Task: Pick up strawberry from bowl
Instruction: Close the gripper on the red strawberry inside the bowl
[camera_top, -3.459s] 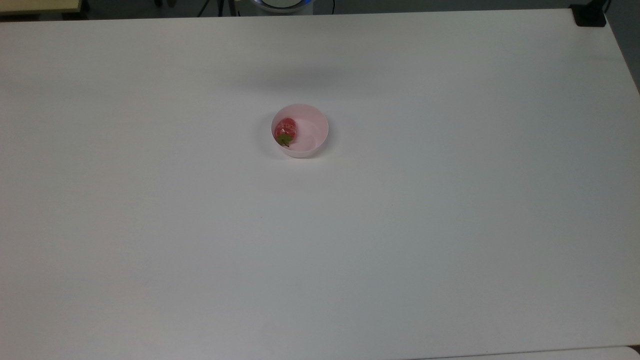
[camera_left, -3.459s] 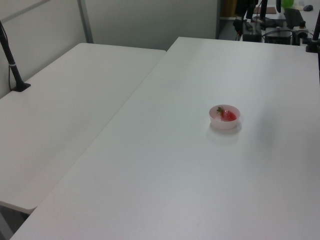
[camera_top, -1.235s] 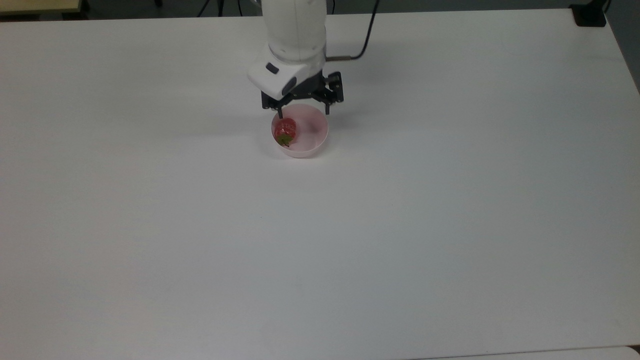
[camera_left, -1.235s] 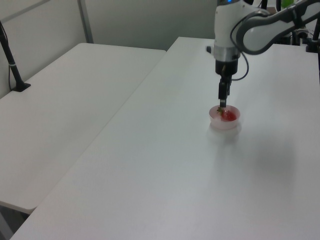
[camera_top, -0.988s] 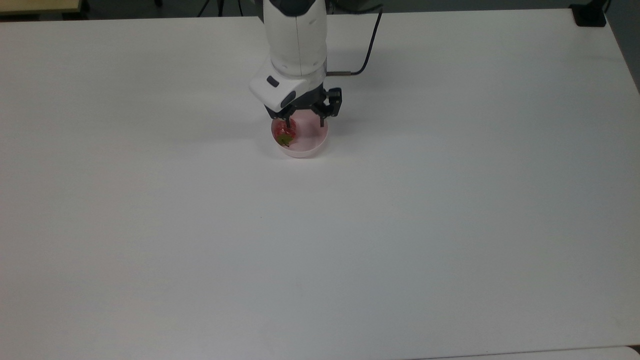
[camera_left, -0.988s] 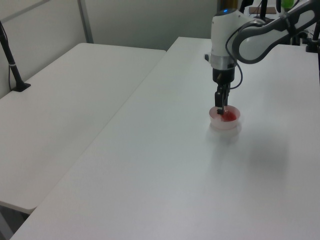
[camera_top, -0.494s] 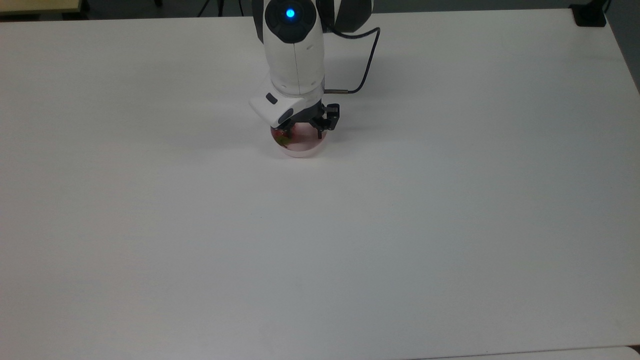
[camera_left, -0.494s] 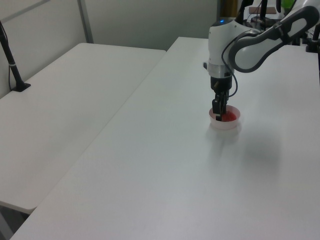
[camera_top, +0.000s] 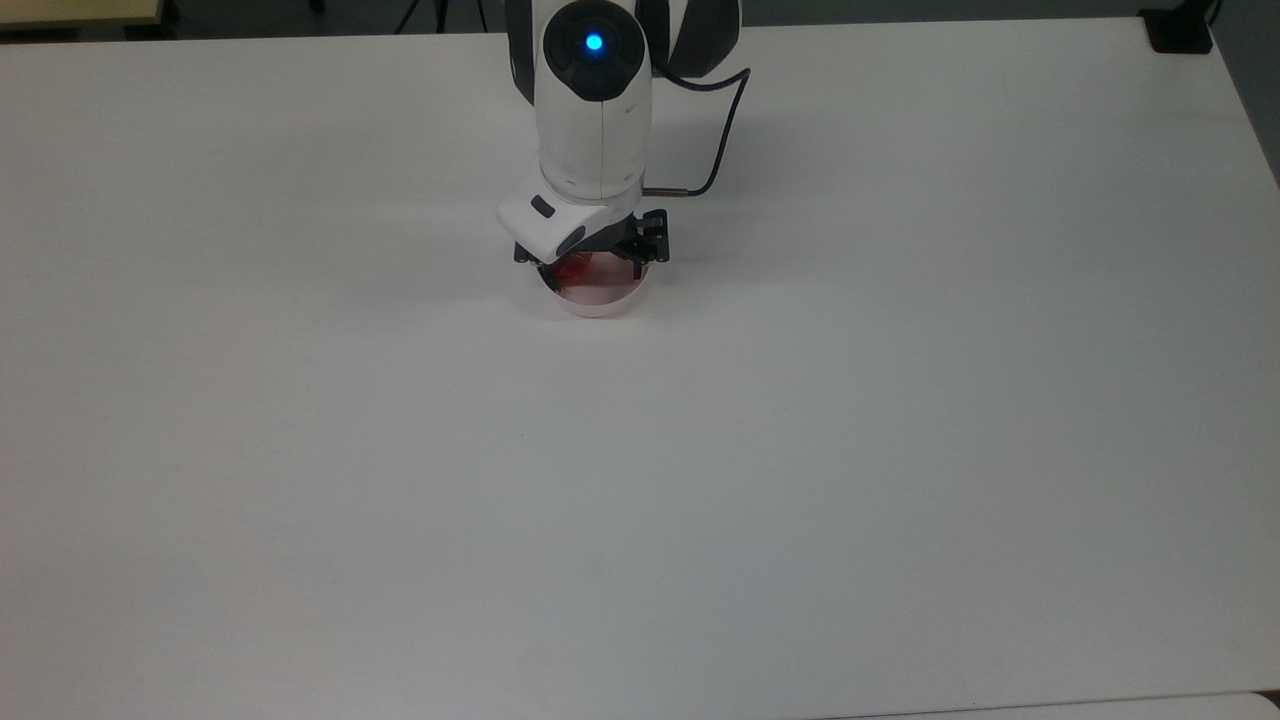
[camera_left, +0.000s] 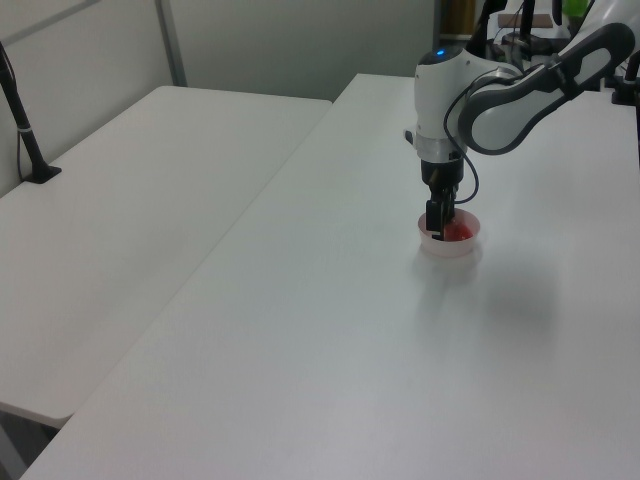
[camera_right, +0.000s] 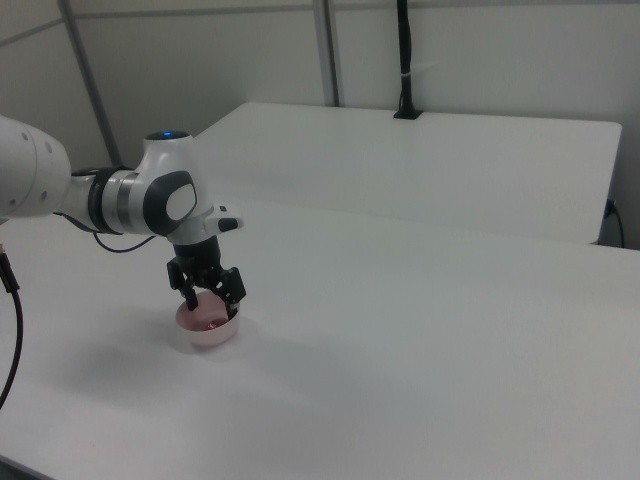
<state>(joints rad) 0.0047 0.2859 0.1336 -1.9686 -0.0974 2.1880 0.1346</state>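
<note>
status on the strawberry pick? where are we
Done: the gripper is down at the bowl, fingers spread and reaching inside it. In hand: lining up on the strawberry, which sits in the bowl toward the top view's left, partly under the gripper. Left: closing on it and lifting it out. The bowl stands on the white table.

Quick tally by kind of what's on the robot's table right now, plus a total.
Strawberry: 1
Pink bowl: 1
Total: 2, with the strawberry inside the bowl and the gripper lowered into it.
</note>
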